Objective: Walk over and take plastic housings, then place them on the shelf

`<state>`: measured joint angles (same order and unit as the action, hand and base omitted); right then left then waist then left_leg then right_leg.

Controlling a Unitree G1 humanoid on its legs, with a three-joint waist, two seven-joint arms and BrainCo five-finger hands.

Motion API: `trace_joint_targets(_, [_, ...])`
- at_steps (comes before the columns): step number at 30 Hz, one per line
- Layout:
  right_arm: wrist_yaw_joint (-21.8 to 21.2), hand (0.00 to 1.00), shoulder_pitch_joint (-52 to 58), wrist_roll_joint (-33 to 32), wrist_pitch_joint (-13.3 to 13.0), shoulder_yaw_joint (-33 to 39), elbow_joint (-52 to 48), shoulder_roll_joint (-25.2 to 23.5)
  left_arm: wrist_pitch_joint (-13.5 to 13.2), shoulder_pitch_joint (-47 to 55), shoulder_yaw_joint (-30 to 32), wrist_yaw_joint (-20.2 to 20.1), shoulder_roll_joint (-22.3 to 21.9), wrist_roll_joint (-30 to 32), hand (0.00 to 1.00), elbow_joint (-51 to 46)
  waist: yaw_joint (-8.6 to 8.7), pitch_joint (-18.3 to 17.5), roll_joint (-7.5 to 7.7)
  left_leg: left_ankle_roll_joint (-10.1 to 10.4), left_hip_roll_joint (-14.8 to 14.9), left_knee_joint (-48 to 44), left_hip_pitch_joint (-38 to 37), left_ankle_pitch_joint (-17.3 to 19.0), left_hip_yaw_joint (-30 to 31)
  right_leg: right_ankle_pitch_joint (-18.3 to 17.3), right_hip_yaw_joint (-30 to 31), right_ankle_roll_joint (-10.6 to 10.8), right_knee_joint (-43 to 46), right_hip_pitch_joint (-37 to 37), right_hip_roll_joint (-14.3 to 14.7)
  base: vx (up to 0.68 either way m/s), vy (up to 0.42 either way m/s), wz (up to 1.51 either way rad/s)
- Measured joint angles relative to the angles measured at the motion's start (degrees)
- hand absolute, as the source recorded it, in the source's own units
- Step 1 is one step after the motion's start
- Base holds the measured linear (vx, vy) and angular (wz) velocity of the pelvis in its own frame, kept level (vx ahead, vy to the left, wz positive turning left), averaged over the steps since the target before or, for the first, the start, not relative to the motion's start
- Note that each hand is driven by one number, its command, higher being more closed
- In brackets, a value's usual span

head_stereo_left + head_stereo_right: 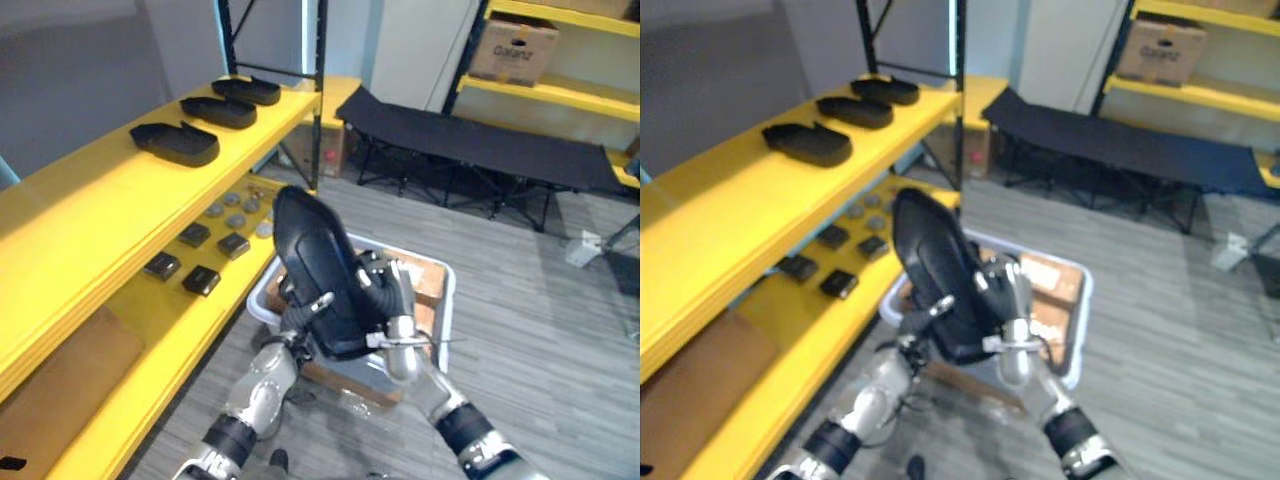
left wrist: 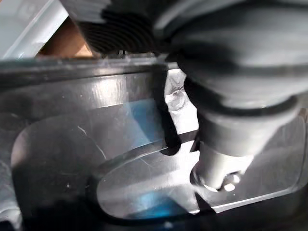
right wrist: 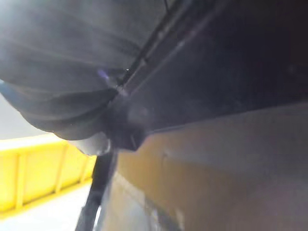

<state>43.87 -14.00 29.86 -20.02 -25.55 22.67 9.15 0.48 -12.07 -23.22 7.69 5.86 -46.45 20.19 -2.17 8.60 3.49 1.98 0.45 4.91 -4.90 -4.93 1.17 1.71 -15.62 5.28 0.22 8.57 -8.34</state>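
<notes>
Long black moulded plastic housing (image 1: 315,270) is up in the air, stood on end with its nose tipped toward 11 o'clock, above the white plastic bin (image 1: 447,290). Left robot hand (image 1: 305,310) has fingers hooked over the lower left edge. Right robot hand (image 1: 390,300) is curled round the lower right rim, so both are clamped on the bottom third. It looks like a thin rigid shell: light and stiff, but glossy, so likely slippery. With all that length above the grip it'll want to tip. I'd keep hold on the rim edges, not the smooth domed face. The left wrist view shows the shiny inner face with a cut-out (image 2: 96,159) and a fingertip (image 2: 226,144) pressed on it, contact looks small. The right wrist view is mostly dark, so I can't make out finger placement there. The housing hides both palms and most of the bin's contents. Target is the yellow top shelf board (image 1: 90,210) at 9 o'clock. Three matching black housings (image 1: 175,143) already lie on it toward 11, with free board nearer.
</notes>
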Motion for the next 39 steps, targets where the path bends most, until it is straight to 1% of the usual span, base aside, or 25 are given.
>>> trace_joint_targets(4, [1.0, 0.00, 0.7, -1.1, -0.2, -1.0, -2.0, -0.2, -1.1, 0.0, -0.1, 0.0, 0.0, -0.5, 1.00, -0.7, 0.13, 0.0, 0.02, 0.0, 0.0, 0.0, 0.0, 0.1, -0.1, -0.2, 0.0, -0.3, 0.0, -0.1, 0.0, 0.00, 0.000, 0.00])
trace_joint_targets(7, [1.3, 0.00, 1.1, -2.6, -1.1, -0.9, -3.5, 0.0, -2.8, 0.0, -0.4, 0.0, 0.1, -0.4, 1.00, -2.0, 0.15, 0.0, 0.03, 0.0, 0.0, 0.0, 0.2, 0.1, -0.3, -0.2, 0.2, -0.3, 0.1, -0.4, 0.0, 0.00, 0.000, -0.01])
trace_joint_targets(9, [1.7, 0.00, 1.8, -2.7, -2.4, -0.9, -4.6, 0.2, -4.1, 0.0, -0.5, 0.0, 0.2, -0.4, 1.00, -3.3, 0.24, 0.0, 0.06, 0.0, 0.0, 0.0, 0.3, 0.1, -0.3, -0.2, 0.2, -0.3, 0.1, -0.5, 0.0, 0.00, 0.000, 0.00])
trace_joint_targets(11, [2.5, 0.00, 2.4, -2.7, -3.0, -0.9, -5.1, 0.2, -4.4, 0.0, -0.5, 0.0, 0.4, -0.4, 1.00, -4.3, 0.36, 0.0, 0.06, 0.0, 0.0, 0.0, 0.3, 0.1, -0.4, -0.2, 0.3, -0.3, 0.1, -0.5, 0.0, 0.00, 0.000, 0.00])
trace_joint_targets(13, [2.5, 0.00, 2.9, -4.1, -3.9, -0.8, -6.2, 0.2, -4.5, 0.0, -0.6, 0.2, 0.4, -0.1, 1.00, -5.3, 0.55, 0.1, 0.10, -0.1, 0.0, 0.0, 0.2, 0.1, -0.5, -0.2, 0.3, -0.3, 0.1, -0.5, 0.0, 0.00, 0.000, 0.00])
trace_joint_targets(15, [2.5, 0.00, 3.1, -5.7, -4.0, -0.8, -6.4, 0.3, -4.4, 0.0, -0.7, 1.0, 0.4, 2.1, 1.00, -6.2, 0.65, 0.1, 0.11, -0.1, 0.0, 0.0, 0.1, 0.1, -0.7, -0.2, 0.5, -0.3, 0.1, -0.5, 0.0, 0.00, 0.000, -0.04])
trace_joint_targets(16, [2.3, 0.00, 3.7, -6.8, -4.2, -0.4, -6.4, 0.3, -3.8, 0.0, -0.8, 1.5, 0.4, 2.8, 1.00, -6.8, 0.65, 0.1, 0.11, -0.2, 0.0, 0.0, 0.1, 0.2, -0.8, -0.2, 0.6, -0.3, 0.0, -0.5, 0.0, 0.00, 0.000, -0.07])
trace_joint_targets(18, [1.6, 0.00, 4.7, -8.1, -4.2, 0.2, -6.4, 0.1, -3.6, 0.0, -1.6, 3.3, 0.4, 4.8, 1.00, -6.9, 0.67, 0.1, 0.11, -0.2, 0.1, 0.0, -0.1, 0.2, -1.1, -0.2, 1.1, -0.3, 0.0, -0.5, 0.0, 0.00, 0.005, -0.08])
trace_joint_targets(20, [0.4, 0.00, 5.9, -9.8, -4.2, 1.6, -6.3, 0.1, -3.5, 0.0, -2.1, 5.2, 0.4, 7.8, 1.00, -7.0, 0.68, 0.1, 0.14, -0.2, 0.1, 0.0, -0.1, 0.4, -1.5, -0.2, 1.5, -0.3, 0.0, -0.6, 0.0, 0.00, 0.013, -0.08])
trace_joint_targets(21, [-0.5, 0.00, 6.9, -10.1, -4.6, 2.8, -6.3, 0.1, -3.4, 0.0, -2.1, 6.1, 0.2, 10.7, 1.00, -7.5, 0.69, 0.1, 0.19, -0.2, 0.1, 0.0, -0.1, 0.4, -1.6, -0.2, 1.6, -0.3, 0.0, -0.6, 0.0, 0.00, 0.011, -0.04])
trace_joint_targets(22, [-1.0, 0.00, 7.4, -10.3, -4.9, 3.3, -6.4, 0.1, -3.3, 0.0, -2.1, 6.7, 0.2, 12.4, 1.00, -7.9, 0.73, 0.1, 0.25, -0.2, 0.1, 0.0, -0.1, 0.4, -1.6, -0.2, 1.6, -0.3, 0.0, -0.6, 0.0, 0.00, 0.000, 0.00])
trace_joint_targets(23, [-3.0, 0.00, 8.8, -12.0, -6.2, 5.3, -7.3, 0.0, -3.3, 0.3, -1.5, 7.9, 0.2, 16.2, 1.00, -9.6, 0.85, 0.2, 0.32, -0.2, 0.1, 0.0, -0.2, 0.4, -1.6, -0.2, 1.6, -0.3, 0.0, -0.6, 0.0, 0.00, 0.000, 0.00])
trace_joint_targets(24, [-4.1, 0.00, 9.6, -12.9, -6.7, 6.3, -8.4, 0.1, -3.3, 0.5, -1.2, 8.4, 0.1, 17.3, 1.00, -10.4, 0.88, 0.2, 0.33, -0.2, 0.1, 0.0, -0.2, 0.4, -1.6, -0.2, 1.6, -0.3, 0.0, -0.6, 0.0, 0.00, 0.000, 0.00])
trace_joint_targets(25, [-6.2, 0.00, 10.6, -14.7, -8.1, 7.7, -10.4, 0.1, -3.3, 1.1, -0.3, 9.5, -0.1, 19.8, 1.00, -11.7, 1.09, 0.2, 0.33, -0.2, 0.1, 0.0, -0.3, 0.5, -1.7, -0.2, 1.7, -0.2, 0.0, -0.6, 0.0, 0.01, 0.005, -0.04])
trace_joint_targets(27, [-10.9, 0.00, 12.2, -19.1, -11.5, 12.9, -16.9, 0.3, -3.3, 2.8, 3.8, 11.7, -1.1, 24.8, 1.00, -12.9, 1.66, 0.2, 0.33, -0.2, 0.1, 0.0, -0.8, 0.5, -2.1, -0.1, 1.8, -0.1, 0.4, -0.5, 0.1, 0.01, 0.003, -0.11])
trace_joint_targets(28, [-12.3, 0.00, 12.4, -20.5, -12.4, 14.4, -18.5, 0.5, -3.3, 3.4, 4.9, 12.4, -1.4, 25.7, 1.00, -12.9, 1.69, 0.2, 0.32, -0.3, 0.2, 0.0, -1.1, 0.6, -2.4, -0.1, 2.0, -0.1, 0.5, -0.5, 0.1, 0.00, -0.001, -0.19])
trace_joint_targets(30, [-17.9, 0.00, 13.4, -27.5, -15.8, 19.3, -22.9, 1.4, -3.4, 5.7, 7.8, 15.0, -1.8, 28.4, 1.00, -13.3, 1.80, 0.2, 0.32, -0.2, 0.3, 0.0, -1.4, 1.0, -3.4, -0.3, 2.9, -0.3, 0.7, -0.6, 0.3, -0.01, 0.005, -0.22])
trace_joint_targets(31, [-20.0, 0.00, 14.0, -30.2, -16.7, 21.3, -24.3, 1.8, -3.4, 6.5, 9.0, 16.1, -1.7, 29.6, 1.00, -13.3, 2.06, 0.2, 0.32, -0.3, 0.3, 0.0, -1.6, 1.1, -3.5, -0.4, 3.0, -0.4, 0.7, -0.6, 0.3, -0.01, 0.012, -0.13])
trace_joint_targets(32, [-22.9, 0.00, 14.4, -33.6, -17.8, 23.4, -25.2, 2.0, -3.4, 7.7, 9.9, 17.4, -1.7, 31.3, 1.00, -13.3, 2.48, 0.2, 0.30, -0.3, 0.3, 0.0, -1.8, 1.1, -3.6, -0.5, 3.1, -0.3, 0.8, -0.6, 0.3, 0.00, 0.011, -0.05])
trace_joint_targets(33, [-25.4, 0.00, 15.2, -36.2, -17.9, 25.3, -26.4, 2.1, -3.4, 8.4, 10.8, 18.3, -1.8, 31.8, 1.00, -13.3, 2.77, 0.2, 0.26, -0.4, 0.2, 0.0, -2.0, 1.1, -3.8, -0.6, 3.2, -0.4, 1.0, -0.6, 0.3, 0.00, 0.012, -0.05])
trace_joint_targets(34, [-26.5, 0.00, 15.5, -37.4, -17.9, 25.8, -26.9, 2.1, -3.4, 8.7, 10.9, 18.6, -1.8, 31.9, 1.00, -13.4, 2.90, 0.2, 0.24, -0.5, 0.2, 0.0, -2.0, 1.2, -3.8, -0.7, 3.3, -0.3, 1.0, -0.6, 0.3, -0.01, 0.020, -0.08])
trace_joint_targets(35, [-28.4, 0.00, 16.0, -39.6, -17.9, 26.7, -27.3, 2.1, -3.4, 9.0, 11.3, 19.3, -1.8, 32.8, 1.00, -13.5, 3.07, 0.2, 0.23, -0.6, 0.2, 0.0, -2.0, 1.3, -4.1, -0.8, 3.5, -0.2, 1.0, -0.8, 0.3, -0.01, 0.021, -0.10])
trace_joint_targets(37, [-30.2, 0.00, 17.1, -41.6, -17.5, 27.6, -27.3, 2.0, -3.5, 9.5, 11.4, 20.3, -1.8, 34.9, 1.00, -14.3, 3.09, 0.3, 0.11, -0.5, 0.2, 0.0, -2.0, 1.5, -4.7, -0.8, 4.3, -0.2, 1.0, -1.2, 0.3, -0.01, 0.026, -0.17])
trace_joint_targets(39, [-30.8, 0.00, 18.4, -42.7, -16.9, 28.0, -27.4, 1.7, -3.9, 10.4, 11.6, 20.9, -1.9, 36.3, 1.00, -15.5, 3.24, 0.4, -0.09, -0.6, 0.2, 0.1, -1.9, 1.6, -5.1, -0.8, 4.7, -0.2, 1.0, -1.5, 0.3, 0.00, 0.025, -0.12])
